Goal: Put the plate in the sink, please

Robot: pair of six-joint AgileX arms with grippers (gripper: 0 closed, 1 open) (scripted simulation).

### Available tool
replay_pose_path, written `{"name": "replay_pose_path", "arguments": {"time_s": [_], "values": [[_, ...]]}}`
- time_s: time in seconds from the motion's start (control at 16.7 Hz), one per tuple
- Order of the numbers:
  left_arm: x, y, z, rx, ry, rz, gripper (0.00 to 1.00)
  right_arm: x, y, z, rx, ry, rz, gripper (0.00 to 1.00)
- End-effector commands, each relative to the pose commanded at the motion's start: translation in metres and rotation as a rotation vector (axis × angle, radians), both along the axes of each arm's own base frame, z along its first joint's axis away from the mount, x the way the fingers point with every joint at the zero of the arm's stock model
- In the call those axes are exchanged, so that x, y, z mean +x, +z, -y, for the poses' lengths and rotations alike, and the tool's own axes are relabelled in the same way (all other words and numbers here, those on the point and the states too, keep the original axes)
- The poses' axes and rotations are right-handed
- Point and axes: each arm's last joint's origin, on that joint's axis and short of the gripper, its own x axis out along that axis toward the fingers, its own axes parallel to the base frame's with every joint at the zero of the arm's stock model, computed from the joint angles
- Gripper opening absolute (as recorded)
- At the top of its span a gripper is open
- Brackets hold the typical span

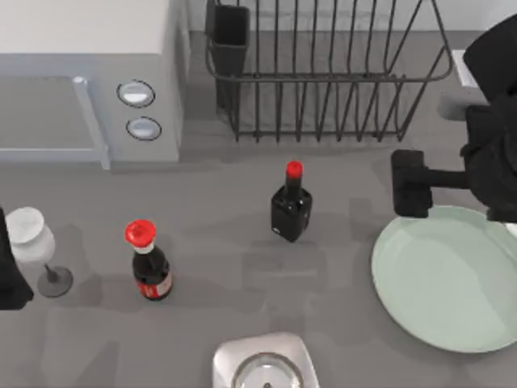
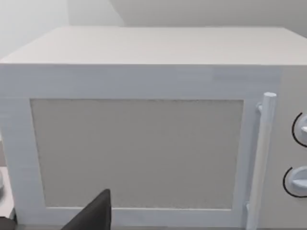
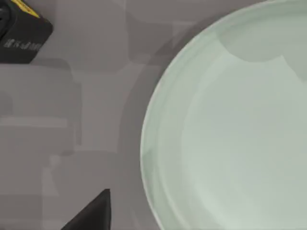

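The plate (image 1: 449, 279), pale mint green and wide, lies flat on the grey table at the right; the right wrist view shows its rim (image 3: 153, 158) from close above. My right gripper (image 1: 410, 186) hangs over the table just beyond the plate's far left rim, and nothing is held in it. At the back right, a white raised edge (image 1: 467, 69) looks like the sink's rim, and my right arm hides the rest. My left gripper (image 1: 10, 275) is parked at the table's left edge, facing the microwave.
A white microwave (image 1: 89, 81) (image 2: 144, 143) fills the back left, with a black wire dish rack (image 1: 323, 73) beside it. A black bottle (image 1: 291, 212), a cola bottle (image 1: 149, 271) and a wine glass (image 1: 36, 242) stand mid-table. A small silver rounded-square object (image 1: 262, 364) lies at the front.
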Motion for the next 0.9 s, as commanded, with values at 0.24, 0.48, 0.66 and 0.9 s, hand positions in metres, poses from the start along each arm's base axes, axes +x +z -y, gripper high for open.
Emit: {"name": "replay_pose_path", "arguments": {"time_s": [0.24, 0.48, 0.66, 0.9], "values": [[0.0, 0.0, 0.0, 0.0, 0.0, 0.0, 1.0, 0.03, -0.029, -0.046, -0.095, 0.0, -0.218, 1.0], [0.0, 0.0, 0.0, 0.0, 0.0, 0.0, 1.0, 0.04, -0.045, -0.067, -0.146, -0.002, -0.305, 1.0], [0.0, 0.0, 0.0, 0.0, 0.0, 0.0, 1.0, 0.04, -0.046, -0.068, -0.148, -0.002, -0.308, 1.0], [0.0, 0.0, 0.0, 0.0, 0.0, 0.0, 1.0, 0.041, -0.05, -0.067, -0.146, -0.005, -0.307, 1.0]]}}
